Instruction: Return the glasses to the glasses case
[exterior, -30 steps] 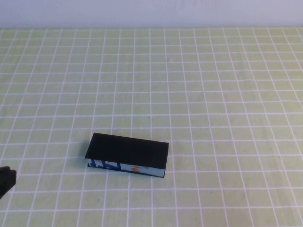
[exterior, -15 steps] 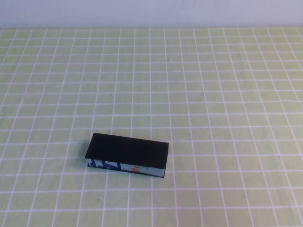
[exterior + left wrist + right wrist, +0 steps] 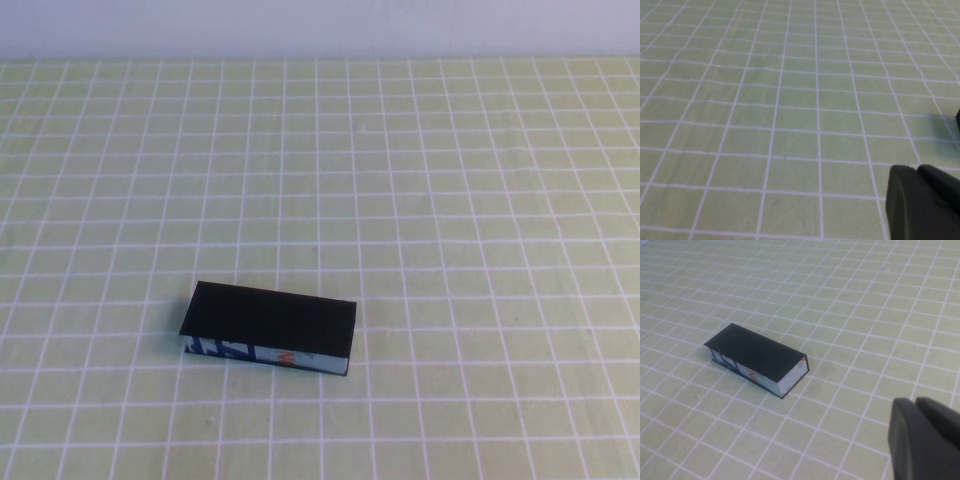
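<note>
— One glasses case (image 3: 269,330) on the high view?
— Yes, lid down on the checked cloth (image 3: 450,200), contents hidden
— Wrist views?
— Left gripper (image 3: 922,202) over bare cloth, right gripper (image 3: 925,435) near the case; both are clenched shut

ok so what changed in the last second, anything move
A dark arm part at the lower left edge of the high view a second ago has withdrawn out of that view. The glasses case has not moved: lid shut, on the checked cloth. No glasses show. Each wrist view shows only a dark bit of its own tool, left tool and right tool.
</note>
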`<action>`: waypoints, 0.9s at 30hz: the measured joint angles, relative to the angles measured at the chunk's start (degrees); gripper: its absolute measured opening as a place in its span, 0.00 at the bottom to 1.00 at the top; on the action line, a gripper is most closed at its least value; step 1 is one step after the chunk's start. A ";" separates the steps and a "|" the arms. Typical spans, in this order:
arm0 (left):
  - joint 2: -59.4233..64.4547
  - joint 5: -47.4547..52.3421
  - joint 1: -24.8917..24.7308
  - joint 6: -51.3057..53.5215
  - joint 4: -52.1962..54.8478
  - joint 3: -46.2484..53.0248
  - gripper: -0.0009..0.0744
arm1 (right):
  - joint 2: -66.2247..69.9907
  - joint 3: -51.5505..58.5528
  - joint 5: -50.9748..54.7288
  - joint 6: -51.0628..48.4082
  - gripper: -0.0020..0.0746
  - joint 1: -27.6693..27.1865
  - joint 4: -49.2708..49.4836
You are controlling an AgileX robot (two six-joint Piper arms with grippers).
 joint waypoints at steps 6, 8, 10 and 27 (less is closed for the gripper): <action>-0.09 0.00 0.00 0.03 0.00 0.00 0.01 | 0.00 0.00 0.00 0.00 0.00 0.00 0.00; -0.12 0.02 0.00 0.16 0.00 0.00 0.01 | 0.00 0.00 0.00 0.00 0.00 0.00 0.00; -0.12 0.02 0.00 0.15 0.00 0.00 0.01 | 0.00 0.00 0.00 0.00 0.00 0.00 0.00; -0.12 0.13 0.00 0.15 0.00 0.00 0.01 | -1.11 0.00 0.00 0.00 0.00 -4.25 1.59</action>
